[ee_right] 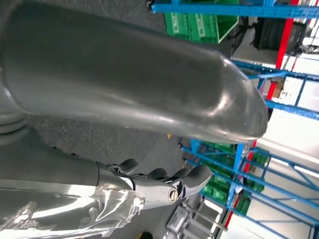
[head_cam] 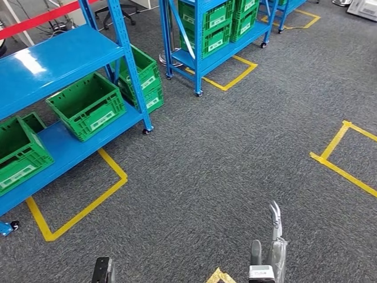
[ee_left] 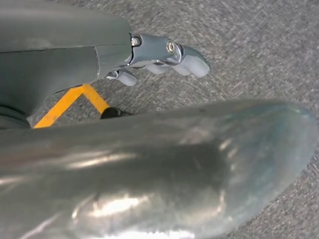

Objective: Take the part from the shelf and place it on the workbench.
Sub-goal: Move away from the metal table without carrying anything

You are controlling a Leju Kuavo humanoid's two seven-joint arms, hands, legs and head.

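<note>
Green crates [head_cam: 88,104] on blue shelf [head_cam: 53,59] — both robot hands empty, fingers apart.

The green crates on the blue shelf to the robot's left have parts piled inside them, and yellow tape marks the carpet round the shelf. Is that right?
Not quite. The head view shows the green crates on the blue shelf with nothing visible inside them, as far as their insides show. The yellow tape does mark the carpet round the shelf.

We see blue shelf [head_cam: 66,56] holding green crates [head_cam: 86,103]; grey carpet floor [head_cam: 213,165] bearing yellow tape [head_cam: 80,209].
</note>
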